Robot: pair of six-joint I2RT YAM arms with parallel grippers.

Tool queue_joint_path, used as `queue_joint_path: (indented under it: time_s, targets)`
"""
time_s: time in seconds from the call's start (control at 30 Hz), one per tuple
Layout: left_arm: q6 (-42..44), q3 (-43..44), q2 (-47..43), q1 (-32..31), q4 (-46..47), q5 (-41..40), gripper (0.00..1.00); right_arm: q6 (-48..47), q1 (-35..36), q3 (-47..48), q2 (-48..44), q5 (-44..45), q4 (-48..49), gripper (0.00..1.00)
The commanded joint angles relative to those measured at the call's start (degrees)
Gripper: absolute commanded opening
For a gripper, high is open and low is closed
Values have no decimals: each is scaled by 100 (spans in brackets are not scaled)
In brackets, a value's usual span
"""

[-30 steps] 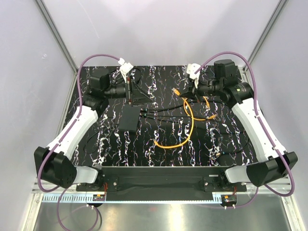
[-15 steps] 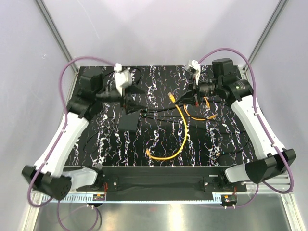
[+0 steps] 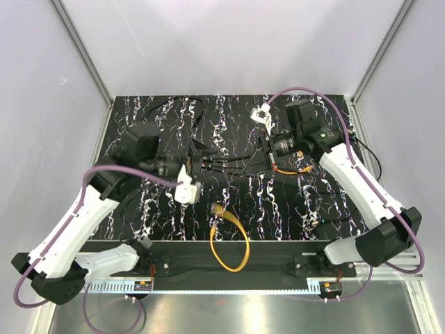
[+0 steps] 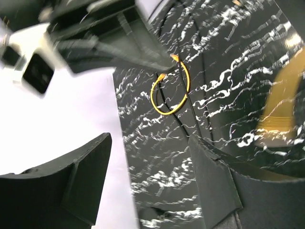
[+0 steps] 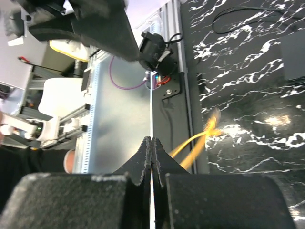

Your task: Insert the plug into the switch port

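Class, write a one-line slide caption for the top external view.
Left arm and right arm reach over the marbled table; the orange cable loops at its near edge.

Marbled table (image 3: 278, 202); orange cable (image 3: 233, 220); black cables (image 3: 236, 160).

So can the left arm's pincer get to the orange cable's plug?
Probably yes: the plug is moving uncovered above the table, close to the open left pincer, with nothing lying on it.
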Motion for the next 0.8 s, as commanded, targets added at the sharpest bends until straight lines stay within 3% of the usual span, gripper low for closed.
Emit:
queue_joint_path:
  time_s: [0.0, 0.1, 0.17, 0.2, 0.33, 0.4, 0.57, 0.63, 0.77]
  targets:
    - [1209, 3, 17, -310, -211, -418, 70, 330, 111, -24, -150, -291, 333, 0]
    - [868, -50, 193, -425, -203, -690, 68, 260, 138, -137, -132, 314, 351, 0]
    - [-313, -120, 237, -407, 122, -744, 68, -82, 138, -138, 17, 1189, 80, 0]
    - [-442, -103, 255, -398, -156, -683, 69, -205, 138, -120, 95, 1430, -304, 2]
    - [-699, -637, -34, -346, -1027, -376, 72, -926, 147, -627, 316, 2318, -906, 44]
    - [-724, -1311, -298, -345, -1064, -427, 72, -909, 147, -1006, 316, 2942, -687, 43]
    - [-444, -1879, 147, -442, -782, -708, 67, -707, -90, -1614, 298, 3041, -440, 44]
    - [-435, -1677, 885, -679, -800, -1007, 65, -637, -414, -1501, 237, 2936, -475, 57]
    - [-601, -1702, 1826, -1039, -205, -1771, 62, -619, -968, -1368, 149, 2857, -650, 65]
